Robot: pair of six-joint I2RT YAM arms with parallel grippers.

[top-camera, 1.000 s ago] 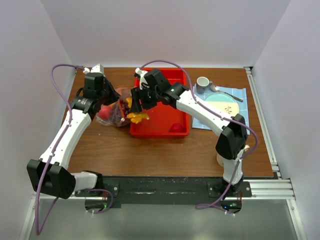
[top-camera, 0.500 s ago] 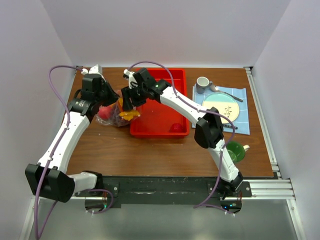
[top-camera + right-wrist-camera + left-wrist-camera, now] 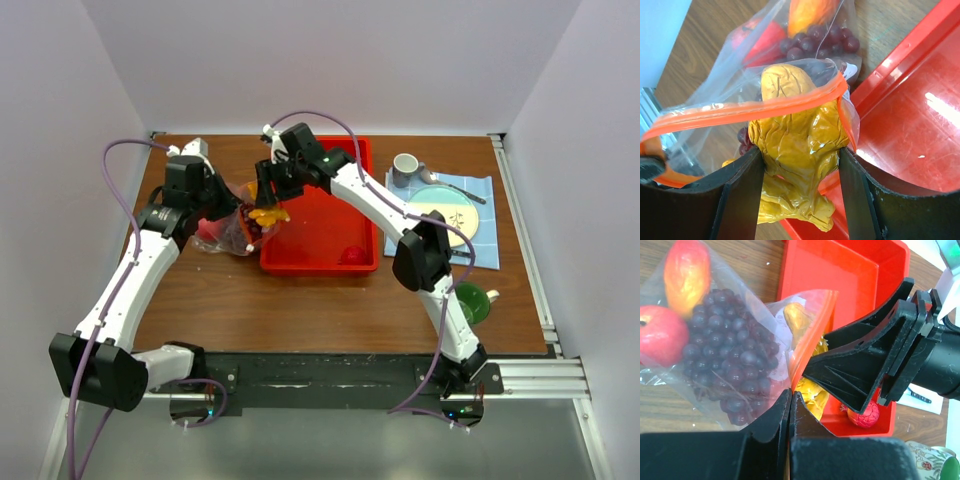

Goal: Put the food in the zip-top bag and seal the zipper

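The clear zip-top bag (image 3: pixel 228 226) lies left of the red tray (image 3: pixel 320 245), its orange-red zipper (image 3: pixel 755 109) held open. It holds purple grapes (image 3: pixel 722 352), a red fruit (image 3: pixel 660 335) and an orange-yellow mango (image 3: pixel 687 272). My left gripper (image 3: pixel 790 395) is shut on the bag's mouth edge. My right gripper (image 3: pixel 800 165) is shut on the lumpy yellow-orange cluster (image 3: pixel 795 145) and holds it at the bag's mouth, its top just under the zipper. Another red fruit (image 3: pixel 352 255) lies in the tray's near right corner.
A blue mat (image 3: pixel 450 215) with a pale plate, a spoon and a grey cup (image 3: pixel 404 168) lies right of the tray. A green cup (image 3: pixel 472 300) stands near the right arm's base.
My right gripper has moved down a little at the bag's mouth, carrying the yellow cluster. My left gripper still holds the bag edge and has shifted slightly.
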